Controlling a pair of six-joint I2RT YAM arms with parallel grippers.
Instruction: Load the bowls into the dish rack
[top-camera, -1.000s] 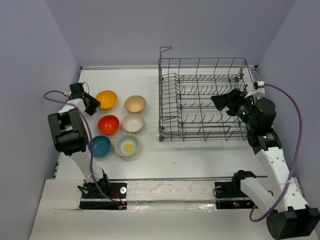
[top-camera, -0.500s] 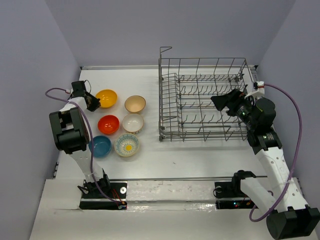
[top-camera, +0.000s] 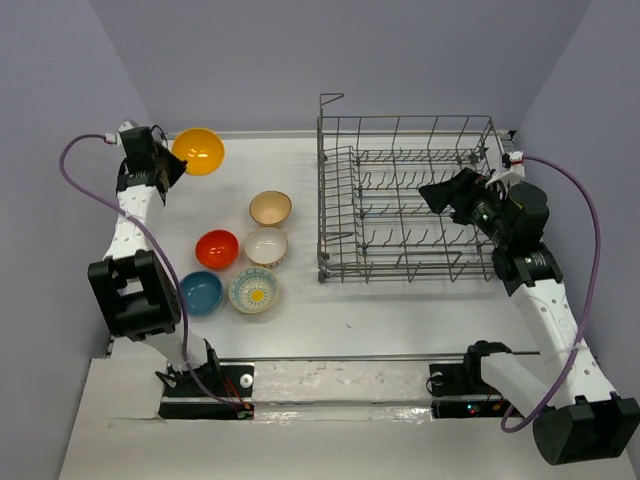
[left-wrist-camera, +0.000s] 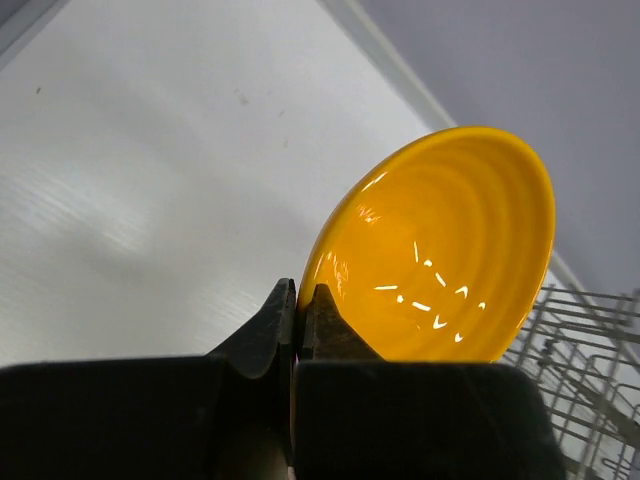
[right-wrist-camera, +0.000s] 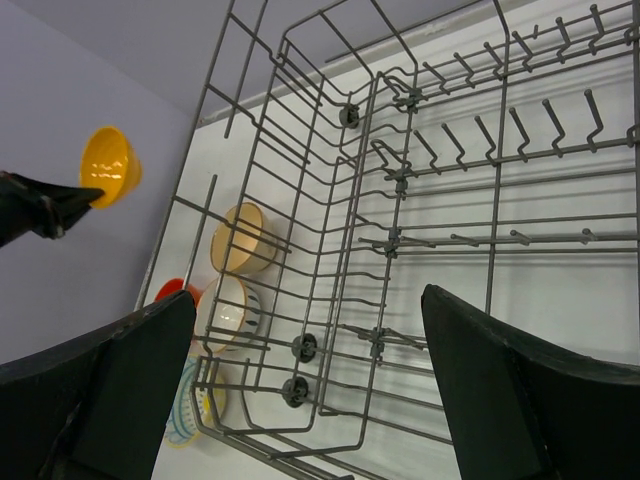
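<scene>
Left gripper (left-wrist-camera: 300, 305) jaws clamped on the yellow bowl (left-wrist-camera: 440, 260) rim; bowl held far left, apparently clear of the table (left-wrist-camera: 150, 200). Right gripper (top-camera: 441, 197) jaws apart, empty, over the rack (top-camera: 400, 270). Step: transfer. Next: carry rightward, seat it on edge in the rack.

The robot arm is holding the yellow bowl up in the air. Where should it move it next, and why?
Probably swing it to the right, toward the dish rack. The left gripper is pinched on the rim of the yellow bowl, the bowl is up off the table near the far left corner, and the dish rack has no bowls in it yet.
</scene>
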